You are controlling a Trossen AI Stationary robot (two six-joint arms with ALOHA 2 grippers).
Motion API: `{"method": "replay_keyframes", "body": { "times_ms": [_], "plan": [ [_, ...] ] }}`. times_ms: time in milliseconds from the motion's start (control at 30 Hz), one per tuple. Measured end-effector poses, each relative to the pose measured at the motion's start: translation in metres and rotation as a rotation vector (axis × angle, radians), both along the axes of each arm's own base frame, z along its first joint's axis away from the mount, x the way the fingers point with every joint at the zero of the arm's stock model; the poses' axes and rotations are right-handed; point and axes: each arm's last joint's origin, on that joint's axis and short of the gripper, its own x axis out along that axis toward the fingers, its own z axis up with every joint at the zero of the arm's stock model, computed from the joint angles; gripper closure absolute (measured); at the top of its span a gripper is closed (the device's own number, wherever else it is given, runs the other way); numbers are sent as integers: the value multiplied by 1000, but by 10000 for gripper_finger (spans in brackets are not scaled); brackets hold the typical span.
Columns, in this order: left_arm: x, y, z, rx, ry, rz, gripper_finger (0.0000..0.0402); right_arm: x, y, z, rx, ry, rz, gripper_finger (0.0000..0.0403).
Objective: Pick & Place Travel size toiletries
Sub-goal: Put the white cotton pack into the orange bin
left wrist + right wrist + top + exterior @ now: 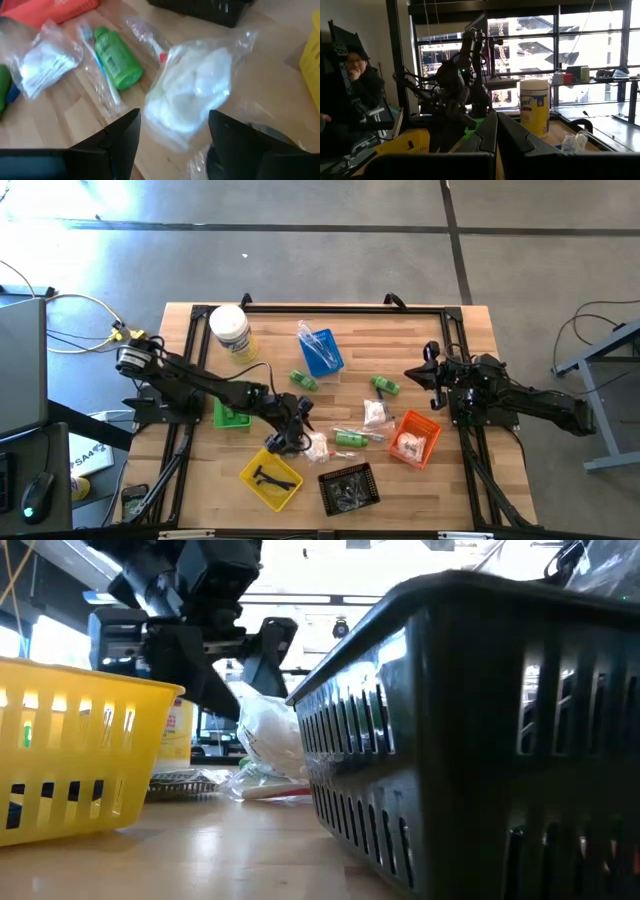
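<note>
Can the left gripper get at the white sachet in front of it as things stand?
Probably yes. The left gripper is open just short of the white sachet, and nothing lies between them. The green bottle and wrapped toothbrush lie off to one side.

Glossy clear plastic sachet [192, 95], wood table [55, 120]

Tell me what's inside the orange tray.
In the orange tray, a white sachet in clear wrap shows from above. What lies beneath the sachet is covered, so more items there can't be ruled out.
</note>
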Motion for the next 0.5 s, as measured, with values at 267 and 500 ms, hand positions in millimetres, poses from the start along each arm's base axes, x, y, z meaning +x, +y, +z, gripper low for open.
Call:
{"method": "replay_keyframes", "body": {
  "times_ms": [267, 500],
  "plan": [
    [19, -5, -2, 3, 104, -63, 177, 0, 0, -1, 27, 11, 23, 401],
    [28, -7, -2, 1, 138, -70, 236, 0, 1, -2, 26, 20, 43, 401]
  ]
}}
